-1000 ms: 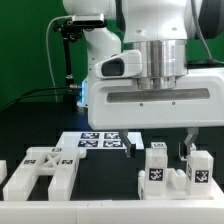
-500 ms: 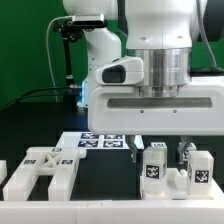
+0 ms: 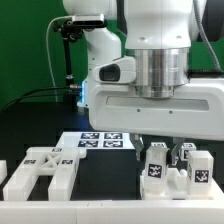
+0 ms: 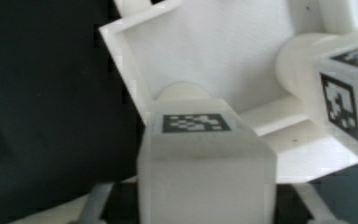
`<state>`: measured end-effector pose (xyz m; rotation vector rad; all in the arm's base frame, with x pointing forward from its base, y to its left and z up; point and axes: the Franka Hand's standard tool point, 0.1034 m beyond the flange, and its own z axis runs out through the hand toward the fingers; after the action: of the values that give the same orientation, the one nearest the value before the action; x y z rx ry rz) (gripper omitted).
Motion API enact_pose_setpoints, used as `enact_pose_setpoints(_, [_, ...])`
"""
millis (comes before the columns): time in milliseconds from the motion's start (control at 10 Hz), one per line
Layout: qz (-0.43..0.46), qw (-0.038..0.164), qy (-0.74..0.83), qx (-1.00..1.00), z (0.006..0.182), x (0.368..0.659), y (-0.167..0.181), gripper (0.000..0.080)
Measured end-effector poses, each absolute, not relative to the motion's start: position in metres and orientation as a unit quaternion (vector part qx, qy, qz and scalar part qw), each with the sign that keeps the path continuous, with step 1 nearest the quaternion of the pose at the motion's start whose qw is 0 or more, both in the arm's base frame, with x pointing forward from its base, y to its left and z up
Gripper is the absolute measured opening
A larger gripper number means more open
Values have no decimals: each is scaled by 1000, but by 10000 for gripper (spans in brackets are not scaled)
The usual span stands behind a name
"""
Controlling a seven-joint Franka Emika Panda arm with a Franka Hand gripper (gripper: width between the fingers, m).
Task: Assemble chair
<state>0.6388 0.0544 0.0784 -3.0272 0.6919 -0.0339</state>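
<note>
1. Gripping a chair post to turn it, by judgement: screwing step, posts already standing in the chair piece.
2. Fingers (image 3: 184, 151): closed on one of the tagged posts (image 3: 157, 168) at the exterior view's right.
3. Slotted panel (image 3: 40, 172): loose on tabletop (image 3: 105, 178), exterior view's left, well apart from posts.
4. Next move, likely: turn the gripped post, then let go, staying low among the posts.

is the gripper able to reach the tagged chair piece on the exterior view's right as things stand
Yes: the gripper hangs right over the chair piece, already closed on one of its tagged posts. The slotted panel lies well aside.
</note>
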Motion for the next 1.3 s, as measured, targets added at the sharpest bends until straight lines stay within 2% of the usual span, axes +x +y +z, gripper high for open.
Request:
enact_pose_setpoints(200, [-18, 21, 331, -943, 78, 642, 52, 286])
enact_pose_setpoints(500, [-9, 38, 526, -850, 77, 643, 49, 288])
enact_pose_setpoints(600, [-13, 54, 612, -789, 76, 647, 47, 288])
enact_pose_setpoints(800, [-14, 59, 635, -770, 76, 647, 47, 288])
enact_pose_setpoints(900, [-15, 58, 624, -779, 75, 647, 47, 362])
enact_pose_setpoints(1000, [-17, 58, 609, -791, 75, 647, 47, 362])
enact_pose_setpoints(1100, [-30, 59, 526, -848, 76, 650, 45, 563])
enact_pose_setpoints(1200, [-38, 56, 443, -894, 77, 650, 44, 622])
enact_pose_setpoints(1300, [-46, 56, 395, -916, 77, 648, 45, 622])
